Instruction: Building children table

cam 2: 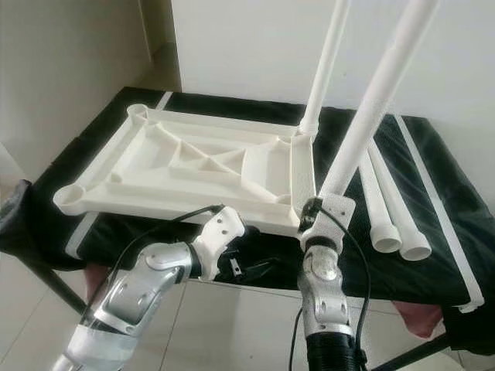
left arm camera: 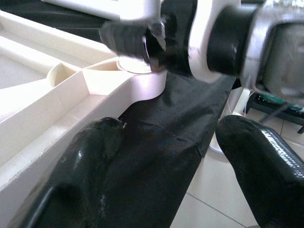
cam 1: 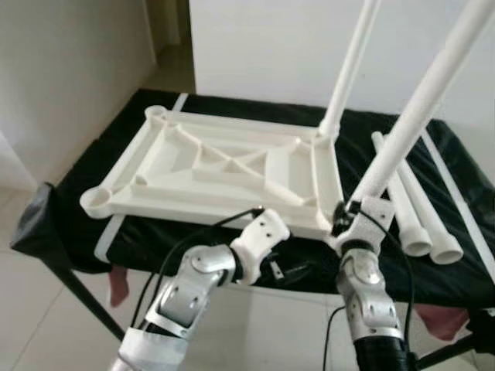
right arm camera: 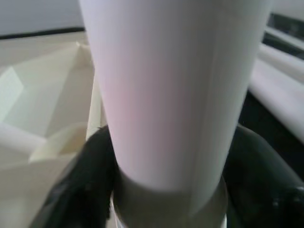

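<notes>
Left eye view: the upturned tabletop (cam 1: 224,166) lies on the black-draped stand (cam 1: 116,139); the right gripper (cam 1: 346,218) clamps a leg (cam 1: 421,104) rising toward one o'clock over the near-right corner socket.

Left wrist view: the left gripper (left arm camera: 171,156) gapes wide, beside that corner.

Right wrist view: black fingers (right arm camera: 85,190) hug the leg.

A plain room of a home, judging by the pale glossy floor tiles (cam 1: 255,325), bare white walls (cam 1: 263,46) and a doorway opening to a hallway (cam 1: 172,46), where a low stand draped in black cloth (cam 1: 116,154) serves as a makeshift workbench.
</notes>
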Available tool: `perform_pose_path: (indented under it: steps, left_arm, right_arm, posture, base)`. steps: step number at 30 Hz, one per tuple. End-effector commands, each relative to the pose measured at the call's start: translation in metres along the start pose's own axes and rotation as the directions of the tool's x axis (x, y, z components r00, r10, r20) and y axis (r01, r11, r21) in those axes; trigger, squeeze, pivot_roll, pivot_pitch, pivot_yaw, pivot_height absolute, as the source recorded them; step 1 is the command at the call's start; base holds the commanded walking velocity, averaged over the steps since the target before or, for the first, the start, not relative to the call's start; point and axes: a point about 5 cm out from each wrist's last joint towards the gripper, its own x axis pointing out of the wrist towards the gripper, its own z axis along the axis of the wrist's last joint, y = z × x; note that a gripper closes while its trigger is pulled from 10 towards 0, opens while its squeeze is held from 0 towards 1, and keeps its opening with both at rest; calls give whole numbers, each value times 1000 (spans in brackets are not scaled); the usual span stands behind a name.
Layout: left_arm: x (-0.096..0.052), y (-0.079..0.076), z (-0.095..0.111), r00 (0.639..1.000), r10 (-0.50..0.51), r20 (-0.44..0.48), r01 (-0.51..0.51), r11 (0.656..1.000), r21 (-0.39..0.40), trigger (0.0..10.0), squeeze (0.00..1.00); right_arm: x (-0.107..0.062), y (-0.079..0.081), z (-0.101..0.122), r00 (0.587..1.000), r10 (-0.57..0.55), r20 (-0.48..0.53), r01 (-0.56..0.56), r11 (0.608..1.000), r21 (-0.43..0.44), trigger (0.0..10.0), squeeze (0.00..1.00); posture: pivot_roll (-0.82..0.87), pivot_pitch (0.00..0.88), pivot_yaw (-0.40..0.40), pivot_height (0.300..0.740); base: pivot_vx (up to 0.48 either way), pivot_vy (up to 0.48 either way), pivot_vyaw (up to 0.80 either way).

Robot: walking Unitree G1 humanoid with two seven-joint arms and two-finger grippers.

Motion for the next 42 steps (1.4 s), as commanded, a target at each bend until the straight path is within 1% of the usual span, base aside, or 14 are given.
perform_pose_path:
  steps: [1,13,14,15,16,20,23,29,36,37,38,39,40,42]
  left_arm:
    - [1,2,0,998,68,-1,-68,998,-1,10000,0]
    - [3,3,-1,997,72,-2,-72,997,-6,10000,0]
    - [3,3,-1,997,72,-1,-72,997,-6,10000,0]
    - [3,3,-1,997,72,-1,-72,997,-7,10000,0]
    - [3,3,-1,997,74,-1,-74,997,-3,10000,0]
    - [3,4,-3,997,80,-4,-80,997,0,10000,0]
    - [2,5,-4,996,88,-7,-88,996,-6,10000,0]
    - [2,6,-10,995,97,-30,-96,995,22,10000,0]
    - [3,7,-8,996,87,-18,-87,996,27,10000,0]
    - [4,7,-7,997,80,-18,-80,996,31,10000,0]
    - [4,7,-7,997,80,-18,-80,996,31,10000,0]
    - [4,6,-7,997,74,-17,-73,997,33,10000,0]
    - [4,6,-7,997,70,-18,-69,997,34,10000,0]
    - [5,5,-7,998,68,-17,-67,997,35,10000,0]
  right_arm:
    - [-4,-3,-1,999,35,1,-35,999,10,10000,1000]
    - [4,-24,7,964,264,32,-263,964,-27,10000,1000]
    - [6,-27,8,955,294,35,-293,955,-48,10000,376]
    - [7,-28,8,949,314,36,-311,948,-63,10000,376]
    - [8,-28,7,940,340,29,-337,938,-78,10000,0]
    - [9,-27,4,920,392,14,-389,915,-103,10000,0]
    - [9,-24,-1,859,512,-13,-509,851,-129,10000,0]
    - [18,-28,2,820,572,-33,-567,802,-190,10000,0]
    - [30,-29,5,813,582,-34,-574,789,-219,10000,0]
    - [33,-27,6,808,588,-34,-580,783,-223,8039,0]
    - [33,-27,6,808,588,-34,-580,783,-223,8039,0]
    - [35,-26,6,801,598,-36,-589,776,-224,4902,0]
    - [36,-24,6,795,605,-39,-597,770,-224,863,0]
    - [37,-24,6,790,611,-41,-603,765,-225,863,0]
  posture:
    - [3,0,-32,740]
    - [-6,0,-35,740]
    - [-6,0,-35,740]
    - [-6,0,-35,740]
    - [-7,0,-35,740]
    - [-5,0,-34,740]
    - [-1,0,-32,740]
    - [0,0,-25,740]
    - [-2,0,-23,740]
    - [-3,0,-24,740]
    - [-3,0,-24,740]
    - [-2,0,-26,740]
    - [0,0,-27,740]
    - [0,0,-27,740]
  base:
    - [0,0,0]
    - [0,0,0]
    - [0,0,0]
    - [0,0,0]
    - [0,0,0]
    - [0,0,0]
    - [0,0,0]
    - [0,0,0]
    - [0,0,0]
    - [0,0,0]
    - [0,0,0]
    - [0,0,0]
    - [0,0,0]
    - [0,0,0]
